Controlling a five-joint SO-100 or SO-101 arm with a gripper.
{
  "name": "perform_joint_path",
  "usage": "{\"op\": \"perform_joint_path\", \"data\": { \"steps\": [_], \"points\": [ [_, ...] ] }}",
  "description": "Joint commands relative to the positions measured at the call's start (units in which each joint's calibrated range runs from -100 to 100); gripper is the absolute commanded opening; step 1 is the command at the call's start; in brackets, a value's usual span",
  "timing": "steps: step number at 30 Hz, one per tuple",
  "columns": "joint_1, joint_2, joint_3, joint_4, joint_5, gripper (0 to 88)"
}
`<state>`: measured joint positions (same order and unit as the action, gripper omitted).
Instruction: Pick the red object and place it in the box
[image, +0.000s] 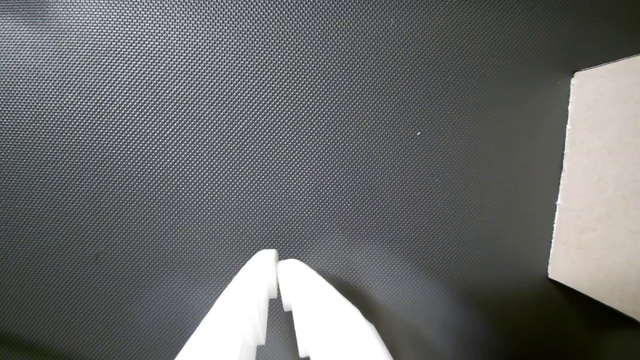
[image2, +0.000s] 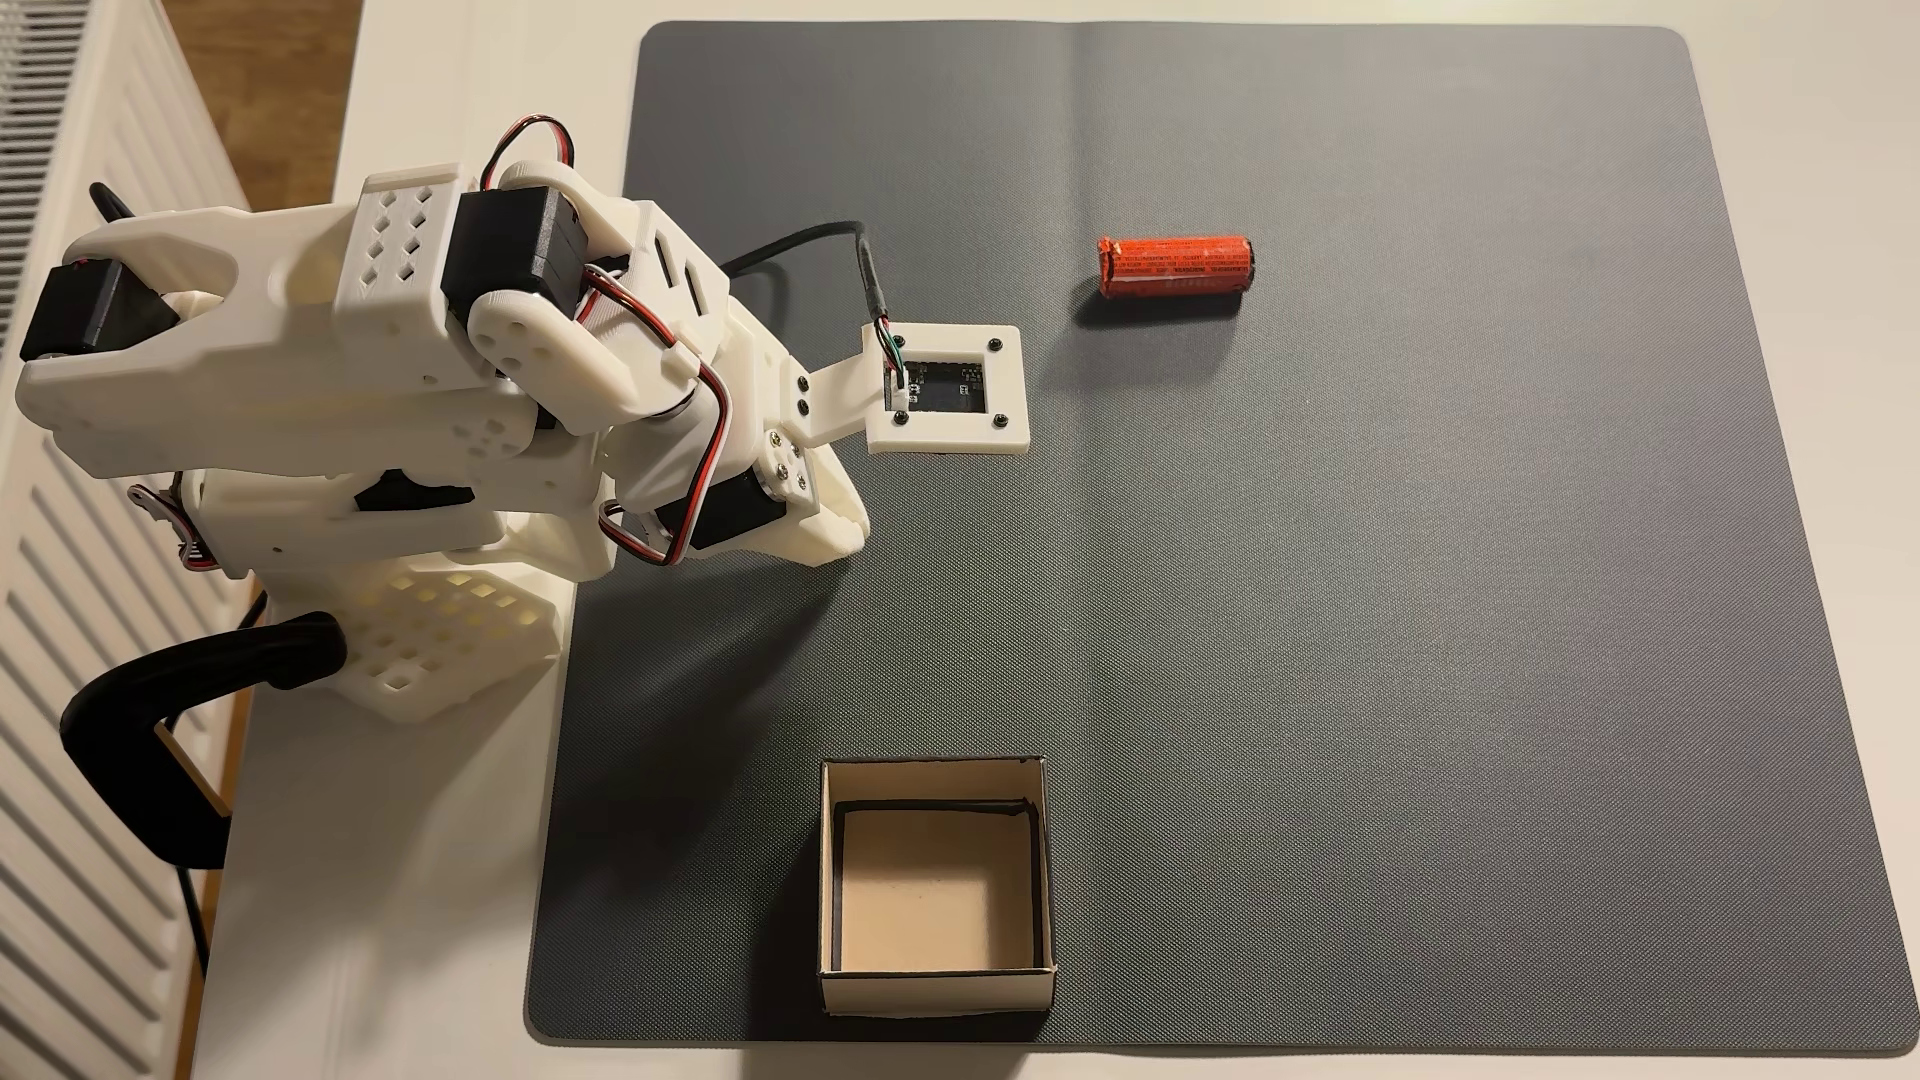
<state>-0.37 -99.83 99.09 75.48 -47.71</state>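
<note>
The white hand is clenched, fingertips touching with nothing between them, poised over bare dark mat in the wrist view. In the fixed view the red object lies on its side on the mat at upper centre, well apart from the folded arm at left. The box sits open-topped at the mat's lower edge, nothing inside; bench white.

Wrist view: close above the dark mat, looking down past the gripper, box wall right of it. Fixed view: high overhead, far, taking in arm, mat, box. Shared: mat and box.
</note>
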Motion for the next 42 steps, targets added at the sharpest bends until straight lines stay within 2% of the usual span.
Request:
{"op": "perform_joint_path", "data": {
  "steps": [1, 36, 39, 42],
  "points": [
    [-0.1, 0.6, 0.8, 0.9, 0.0, 1.1],
    [-0.3, 0.6, 0.8, 0.9, -0.4, 0.7],
    [-0.9, 0.5, 0.7, -6.7, -0.2, 0.7],
    [-5.0, 0.5, -0.8, -17.3, -0.4, 0.7]
  ]
}}
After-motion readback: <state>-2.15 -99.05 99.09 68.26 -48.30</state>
